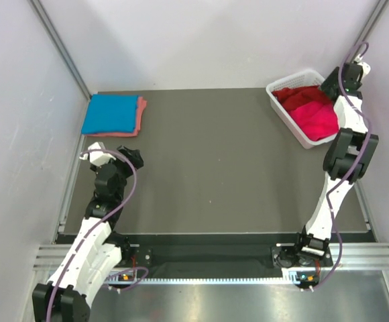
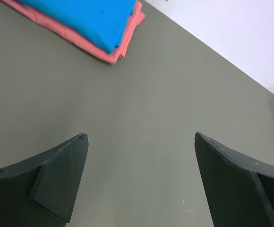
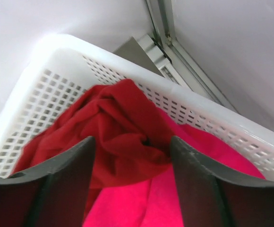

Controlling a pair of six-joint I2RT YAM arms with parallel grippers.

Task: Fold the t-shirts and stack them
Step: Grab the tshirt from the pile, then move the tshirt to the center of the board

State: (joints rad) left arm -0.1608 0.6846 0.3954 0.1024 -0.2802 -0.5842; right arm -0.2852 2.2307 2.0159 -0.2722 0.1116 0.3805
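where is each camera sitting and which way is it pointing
Top external: fixed above and behind the arm bases, looking down on the table; both arms show.
Left wrist: on the left arm, aimed across the bare table, with the blue t-shirt lying on the salmon pink t-shirt at the upper left edge of view; left pincer fingers show.
Right wrist: on the right arm, aimed into the white basket; right pincer fingers flank the dark red t-shirt, with the hot pink t-shirt beside it.
Shared: top and left wrist both see the folded stack; top and right wrist both see the basket.

Middle of the tabletop (image 1: 214, 161) is wide open; folded shirts (image 1: 114, 115) hog the upper left, basket (image 1: 288, 79) walls box in the upper right.
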